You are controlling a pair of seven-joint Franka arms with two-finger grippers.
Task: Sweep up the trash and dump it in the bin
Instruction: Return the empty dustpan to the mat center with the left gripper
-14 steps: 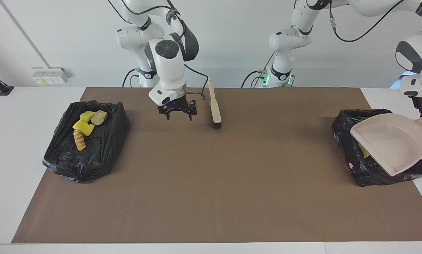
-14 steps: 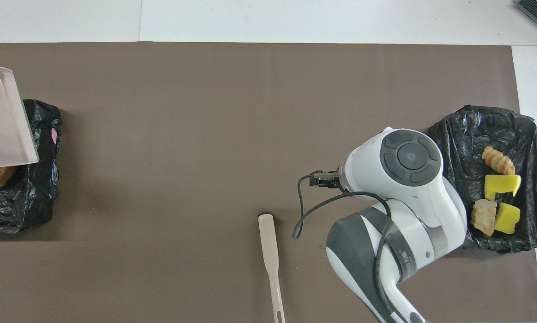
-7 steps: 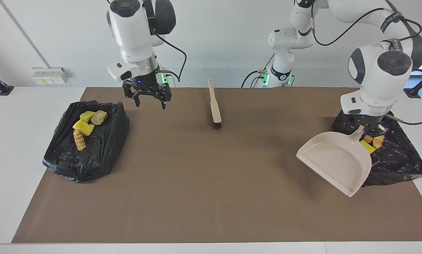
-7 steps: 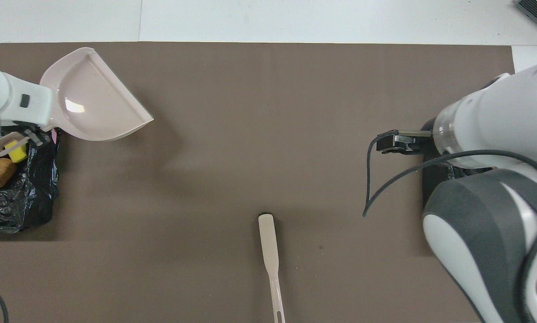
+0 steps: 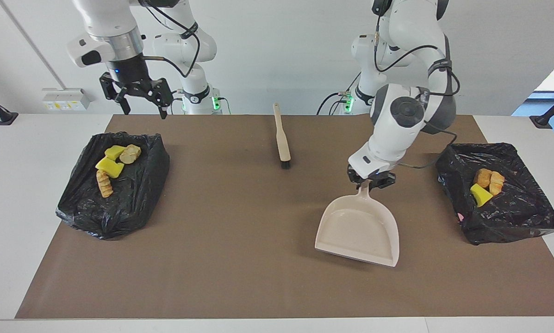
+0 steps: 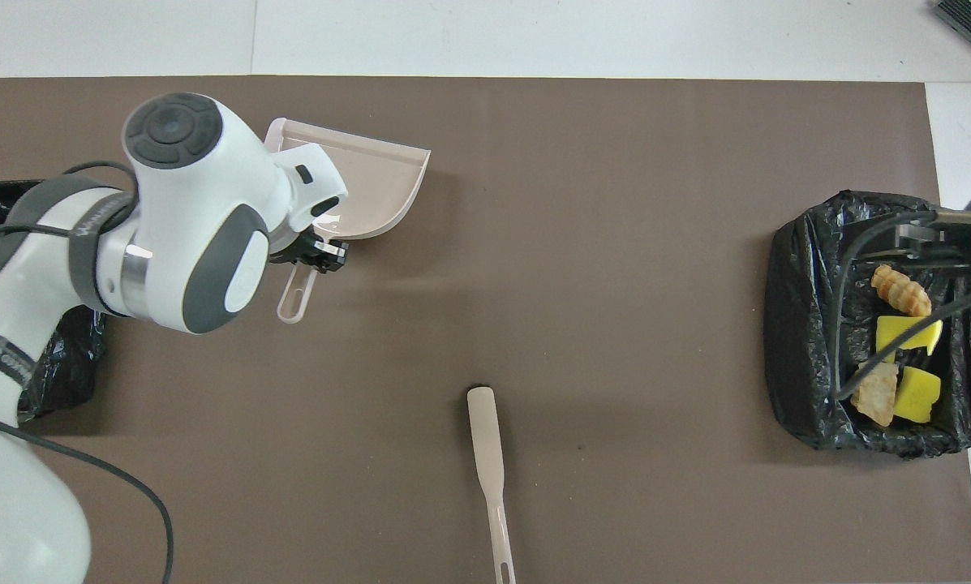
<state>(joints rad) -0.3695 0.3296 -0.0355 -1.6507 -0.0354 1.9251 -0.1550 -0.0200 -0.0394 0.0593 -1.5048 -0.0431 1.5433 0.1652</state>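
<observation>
Trash is lying in two black bin bags: four scraps (image 5: 112,164) in the bag (image 5: 112,185) at the right arm's end of the bench, three scraps (image 5: 485,185) in the bag (image 5: 503,203) at the left arm's end. Between those bags, the left gripper (image 5: 369,181) is gripping the dustpan (image 5: 360,229) by its handle, fingers closed on it, mouth pointing away from the robots. The right gripper (image 5: 138,97) is hanging over its bag's nearer edge, fingers spread and gripping nothing. The brush (image 5: 281,134) is lying lengthwise between the arms, bristles away from them.

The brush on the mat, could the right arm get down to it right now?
Probably yes. The right gripper is open, holds nothing and hangs above its bin. The brush lies alone on the mat, with nothing between them.
</observation>
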